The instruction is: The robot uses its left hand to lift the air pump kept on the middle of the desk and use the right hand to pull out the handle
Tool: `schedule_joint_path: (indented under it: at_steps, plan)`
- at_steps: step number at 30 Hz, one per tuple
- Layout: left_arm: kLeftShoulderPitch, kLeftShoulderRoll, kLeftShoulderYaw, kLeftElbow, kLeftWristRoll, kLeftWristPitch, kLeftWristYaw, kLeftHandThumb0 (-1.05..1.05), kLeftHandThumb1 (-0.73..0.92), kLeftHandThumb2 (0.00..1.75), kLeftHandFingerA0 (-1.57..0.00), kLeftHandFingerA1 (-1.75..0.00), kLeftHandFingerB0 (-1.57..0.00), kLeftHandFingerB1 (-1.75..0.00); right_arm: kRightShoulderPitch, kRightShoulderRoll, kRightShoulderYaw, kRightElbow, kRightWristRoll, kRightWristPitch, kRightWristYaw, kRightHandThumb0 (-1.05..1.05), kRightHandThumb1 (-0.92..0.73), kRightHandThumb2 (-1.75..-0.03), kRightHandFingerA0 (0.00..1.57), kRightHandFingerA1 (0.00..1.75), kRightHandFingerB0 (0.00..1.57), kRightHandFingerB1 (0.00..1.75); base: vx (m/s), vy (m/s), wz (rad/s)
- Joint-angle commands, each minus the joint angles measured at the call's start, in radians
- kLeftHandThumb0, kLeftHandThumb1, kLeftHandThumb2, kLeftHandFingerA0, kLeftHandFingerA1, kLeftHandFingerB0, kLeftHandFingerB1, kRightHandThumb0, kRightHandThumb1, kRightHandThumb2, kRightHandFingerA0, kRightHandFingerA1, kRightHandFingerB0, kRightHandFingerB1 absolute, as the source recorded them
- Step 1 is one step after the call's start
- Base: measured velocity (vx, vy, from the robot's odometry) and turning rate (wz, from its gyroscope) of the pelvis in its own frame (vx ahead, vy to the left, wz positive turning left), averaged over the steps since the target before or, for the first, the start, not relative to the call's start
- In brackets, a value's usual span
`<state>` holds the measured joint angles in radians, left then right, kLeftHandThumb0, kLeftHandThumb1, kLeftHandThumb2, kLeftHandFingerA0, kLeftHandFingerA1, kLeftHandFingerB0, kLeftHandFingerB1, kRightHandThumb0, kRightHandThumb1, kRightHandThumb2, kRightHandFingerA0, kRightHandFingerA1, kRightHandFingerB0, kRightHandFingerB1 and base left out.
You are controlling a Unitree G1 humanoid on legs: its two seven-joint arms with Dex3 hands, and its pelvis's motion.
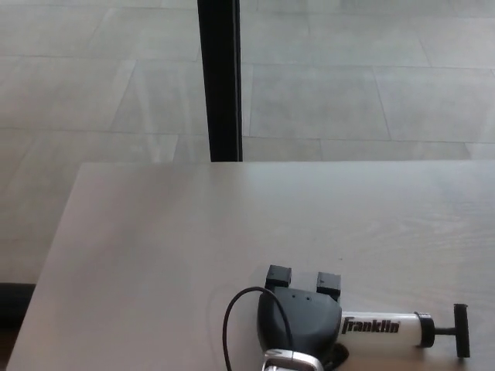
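Left hand [300,315], grip state unclear, covers the light, rigid, smooth white plastic air pump's [383,328] left end; black T-handle [462,331] lies free at right.

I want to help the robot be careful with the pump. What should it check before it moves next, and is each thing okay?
1. Pump lying flat on the desk: ok.
2. Left hand at the pump's left end: ok.
3. Left hand really gripping the pump: cannot tell, the pump's end is hidden under the hand.
4. Black handle free to grab, nothing around it: ok.
5. Right hand near the handle: not ok, it is not in the picture.
6. Handle pulled out: not ok, only a short bit of rod shows.
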<state>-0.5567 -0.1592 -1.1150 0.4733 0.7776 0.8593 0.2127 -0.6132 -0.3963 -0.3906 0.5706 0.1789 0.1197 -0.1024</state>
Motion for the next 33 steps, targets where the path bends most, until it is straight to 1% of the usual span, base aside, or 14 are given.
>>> schedule_joint_path:
  at_steps: [1, 5, 6, 8, 10, 11, 12, 14, 15, 16, 17, 18, 24, 33]
  plan:
    - [0.047, 0.001, 0.043, 0.06, 0.027, -0.18, 0.17, -0.52, 0.77, 0.62, -0.69, -1.07, -0.24, -0.42, -0.024, -0.023, 0.002, 0.031, -0.022, -0.019, -0.021, -0.4, -0.69, -0.6, 0.58, 0.8, 0.48, 0.45, 0.0, 0.0, 0.0]
    - [0.048, -0.004, 0.068, 0.078, 0.019, -0.279, 0.228, -0.49, 0.76, 0.63, -0.82, -1.23, -0.27, -0.46, -0.038, -0.03, 0.002, 0.058, -0.026, -0.038, -0.017, -0.38, -0.68, -0.6, 0.59, 0.84, 0.48, 0.46, 0.0, 0.0, 0.0]
    - [0.046, -0.009, 0.073, 0.082, 0.018, -0.292, 0.231, -0.55, 0.59, 0.93, -0.9, -1.09, -0.24, -0.55, -0.039, -0.031, 0.002, 0.052, -0.028, -0.036, -0.018, -0.39, -0.68, -0.6, 0.6, 0.85, 0.49, 0.47, 0.0, 0.0, 0.0]
    - [0.044, -0.02, 0.076, 0.092, 0.018, -0.313, 0.23, -0.53, 0.72, 0.61, -0.84, -1.16, -0.24, -0.45, -0.04, -0.033, 0.003, 0.042, -0.032, -0.028, -0.021, -0.4, -0.68, -0.6, 0.6, 0.82, 0.49, 0.46, 0.0, 0.0, 0.0]
    - [0.039, -0.022, 0.07, 0.102, 0.027, -0.323, 0.223, -0.47, 0.52, 1.0, -0.87, -1.05, -0.12, -0.52, -0.047, -0.034, 0.002, 0.053, -0.035, -0.031, -0.024, -0.39, -0.68, -0.6, 0.59, 0.81, 0.48, 0.46, 0.0, 0.0, 0.0]
    - [0.037, -0.026, 0.065, 0.108, 0.031, -0.334, 0.227, -0.57, 0.74, 0.62, -0.85, -1.15, -0.23, -0.45, -0.05, -0.033, 0.0, 0.056, -0.034, -0.035, -0.025, -0.39, -0.67, -0.6, 0.6, 0.83, 0.49, 0.47, 0.0, 0.0, 0.0]
    - [0.031, -0.031, 0.061, 0.116, 0.035, -0.35, 0.229, -0.51, 0.53, 1.01, -0.88, -1.02, -0.1, -0.51, -0.056, -0.036, -0.003, 0.058, -0.031, -0.032, -0.022, -0.4, -0.67, -0.6, 0.61, 0.82, 0.49, 0.46, 0.0, 0.0, 0.0]
    - [0.024, -0.034, 0.048, 0.126, 0.05, -0.355, 0.225, -0.61, 0.75, 0.62, -0.85, -1.08, -0.18, -0.46, -0.052, -0.036, -0.002, 0.049, -0.031, -0.029, -0.018, -0.42, -0.67, -0.6, 0.61, 0.84, 0.49, 0.47, 0.0, 0.0, 0.0]
    - [0.017, -0.038, 0.046, 0.13, 0.056, -0.353, 0.214, -0.54, 0.55, 1.02, -0.83, -0.98, -0.06, -0.51, -0.059, -0.04, 0.003, 0.054, -0.035, -0.028, -0.014, -0.41, -0.68, -0.6, 0.6, 0.85, 0.48, 0.46, 0.0, 0.0, 0.0]
    - [0.016, -0.04, 0.047, 0.127, 0.052, -0.355, 0.193, -0.62, 0.77, 0.63, -0.76, -1.05, -0.14, -0.43, -0.059, -0.042, 0.004, 0.055, -0.037, -0.029, -0.012, -0.4, -0.68, -0.6, 0.58, 0.83, 0.46, 0.45, 0.0, 0.0, 0.0]
    - [0.01, -0.049, 0.039, 0.134, 0.063, -0.34, 0.173, -0.38, 0.5, 1.07, -0.67, -0.88, 0.0, -0.51, -0.058, -0.042, 0.006, 0.053, -0.04, -0.028, -0.012, -0.41, -0.68, -0.6, 0.59, 0.84, 0.46, 0.45, 0.0, 0.0, 0.0]
    - [0.001, -0.055, 0.04, 0.14, 0.065, -0.333, 0.158, -0.71, 0.55, 0.89, -0.63, -0.89, -0.06, -0.46, -0.066, -0.045, 0.013, 0.054, -0.048, -0.024, -0.018, -0.41, -0.68, -0.6, 0.6, 0.83, 0.47, 0.44, 0.0, 0.0, 0.0]
    - [-0.002, -0.083, 0.058, 0.153, 0.069, -0.35, 0.115, -0.78, 0.48, 0.91, -0.01, -0.47, -0.04, -0.26, -0.083, -0.047, 0.015, 0.069, -0.043, -0.037, -0.008, -0.42, -0.67, -0.6, 0.58, 0.86, 0.46, 0.45, 0.0, 0.0, 0.0]
    - [-0.011, -0.086, 0.049, 0.145, 0.093, -0.345, 0.018, -0.83, 0.49, 0.9, 0.0, -0.38, -0.08, -0.2, -0.115, -0.048, 0.027, 0.12, -0.058, -0.082, -0.022, -0.42, -0.64, -0.59, 0.57, 1.11, 0.5, 0.46, 0.0, 0.0, 0.0]
